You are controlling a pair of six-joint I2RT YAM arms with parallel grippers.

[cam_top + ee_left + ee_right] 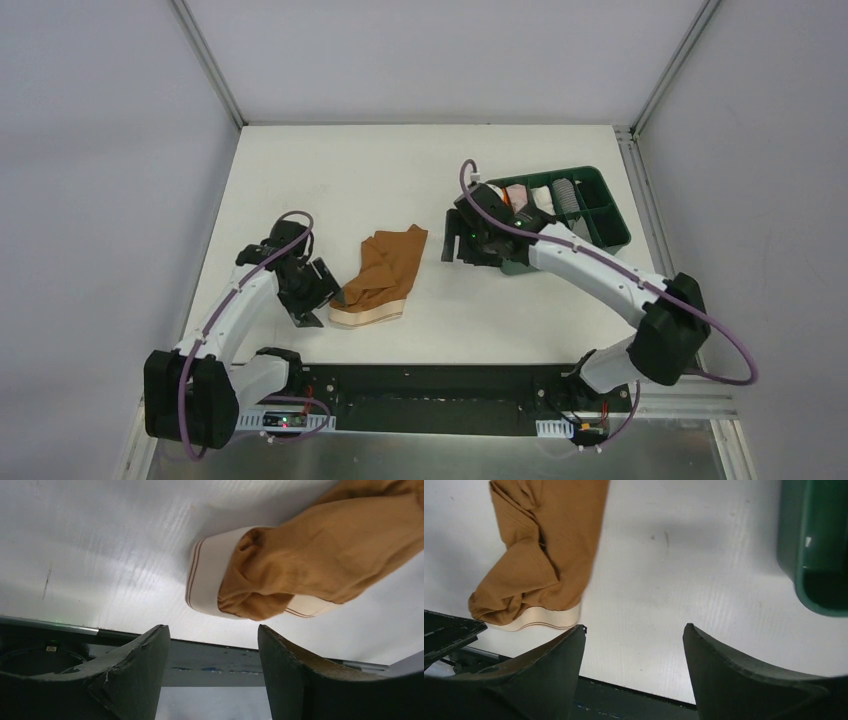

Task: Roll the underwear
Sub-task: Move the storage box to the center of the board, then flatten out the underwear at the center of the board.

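The tan-brown underwear (380, 275) lies crumpled on the white table, its pale beige waistband (365, 314) toward the near edge. It also shows in the left wrist view (320, 560) and the right wrist view (541, 555). My left gripper (312, 295) is open and empty just left of the waistband, not touching it; in its wrist view the gripper (212, 632) sits just below the cloth. My right gripper (455, 240) is open and empty above bare table, to the right of the underwear and left of the green tray; its wrist view shows the gripper (634, 630) over white table.
A green tray (604, 228) with compartments stands at the right, holding rolled garments (545, 197) in its far cells. Its corner shows in the right wrist view (814, 555). The table's near edge (440, 368) runs just below the waistband.
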